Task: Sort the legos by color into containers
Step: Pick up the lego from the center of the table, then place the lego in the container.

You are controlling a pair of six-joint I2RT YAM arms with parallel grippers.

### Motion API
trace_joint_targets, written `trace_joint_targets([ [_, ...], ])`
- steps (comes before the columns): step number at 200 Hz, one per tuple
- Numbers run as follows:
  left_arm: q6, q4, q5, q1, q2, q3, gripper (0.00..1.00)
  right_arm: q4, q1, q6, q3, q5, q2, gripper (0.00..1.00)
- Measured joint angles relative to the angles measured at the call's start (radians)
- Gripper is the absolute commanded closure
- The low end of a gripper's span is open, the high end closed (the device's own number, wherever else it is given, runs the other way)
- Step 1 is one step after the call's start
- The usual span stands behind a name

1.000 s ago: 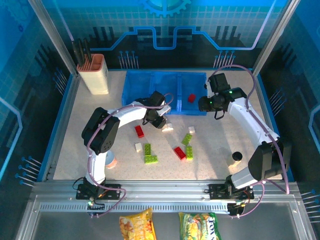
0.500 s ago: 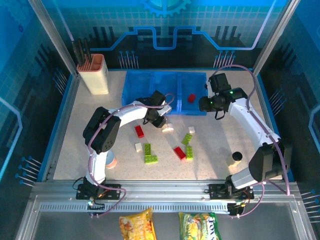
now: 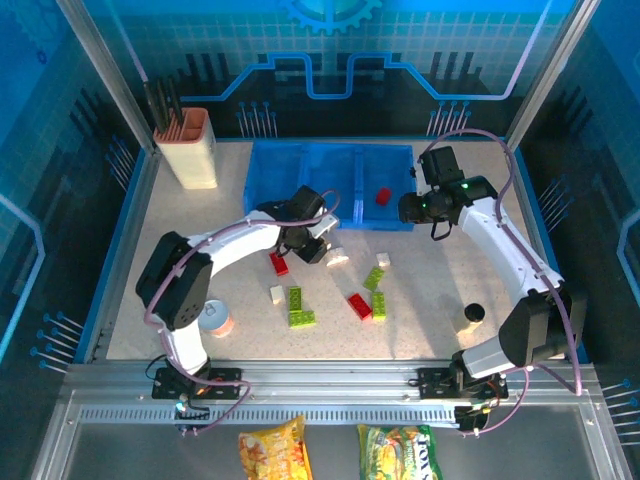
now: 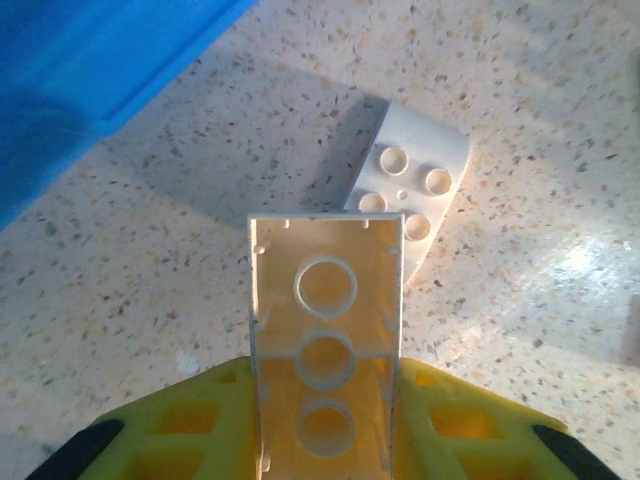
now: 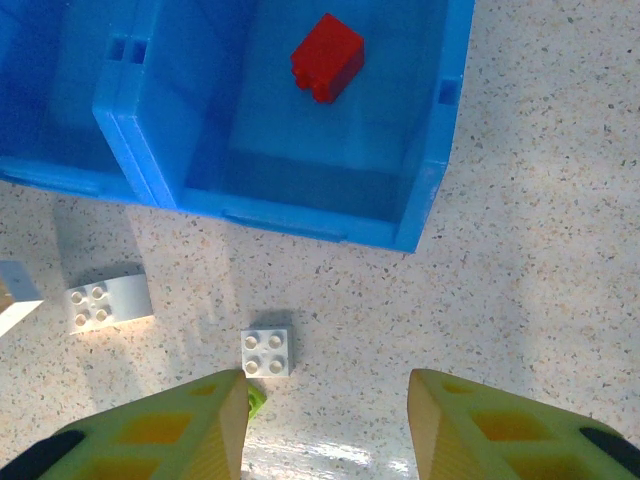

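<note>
My left gripper [image 4: 325, 425] is shut on a long cream lego [image 4: 325, 340], seen from its hollow underside, just above the table. A curved white lego [image 4: 412, 185] lies right beyond it, near the blue tray [image 4: 90, 70]. From above, the left gripper [image 3: 316, 236] hangs in front of the tray's [image 3: 300, 160] middle bin. My right gripper [image 5: 325, 420] is open and holds nothing, above a small white lego [image 5: 266, 352]. A red lego [image 5: 327, 57] lies in the right bin [image 5: 300, 222]. Red [image 3: 279, 263], green [image 3: 295, 298] and white [image 3: 276, 294] legos are scattered on the table.
A beige utensil holder [image 3: 195, 148] stands at the back left. A small can with an orange label [image 3: 215, 318] sits by the left arm's base, and a dark-topped can [image 3: 472, 315] near the right arm. More legos [image 3: 359, 306] lie mid-table.
The left arm's elbow has swung left, uncovering the orange-label can; its gripper has now closed on the cream lego at about the same spot. The right arm has barely moved.
</note>
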Motion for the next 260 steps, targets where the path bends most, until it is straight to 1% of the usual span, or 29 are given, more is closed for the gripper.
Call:
trace_joint_targets([
  [30, -0.045, -0.012, -0.002, 0.009, -0.072, -0.008, 0.72, 0.0, 0.0, 0.0, 0.0, 0.0, 0.0, 0.54],
  [50, -0.082, -0.011, -0.001, 0.032, -0.106, -0.008, 0.73, 0.0, 0.002, 0.0, 0.001, 0.0, 0.0, 0.54],
  [91, -0.162, -0.011, -0.002, 0.143, -0.137, 0.002, 0.74, 0.0, 0.006, 0.0, 0.001, 0.0, 0.0, 0.54],
  [124, -0.215, -0.012, -0.013, 0.241, -0.124, 0.074, 0.75, 0.0, 0.006, 0.0, 0.001, -0.001, 0.0, 0.54],
  [143, -0.238, -0.012, -0.024, 0.284, -0.071, 0.157, 0.75, 0.0, 0.006, 0.0, 0.002, -0.001, 0.0, 0.53],
  [165, -0.246, -0.012, -0.046, 0.31, 0.026, 0.251, 0.75, -0.001, 0.006, 0.0, 0.004, 0.0, 0.0, 0.54],
  [206, -0.273, -0.021, -0.093, 0.316, 0.214, 0.396, 0.74, -0.005, 0.007, 0.001, 0.007, 0.0, 0.0, 0.54],
  [260, -0.302, -0.048, -0.148, 0.322, 0.382, 0.542, 0.73, -0.008, 0.007, 0.004, 0.006, 0.0, -0.002, 0.54],
])
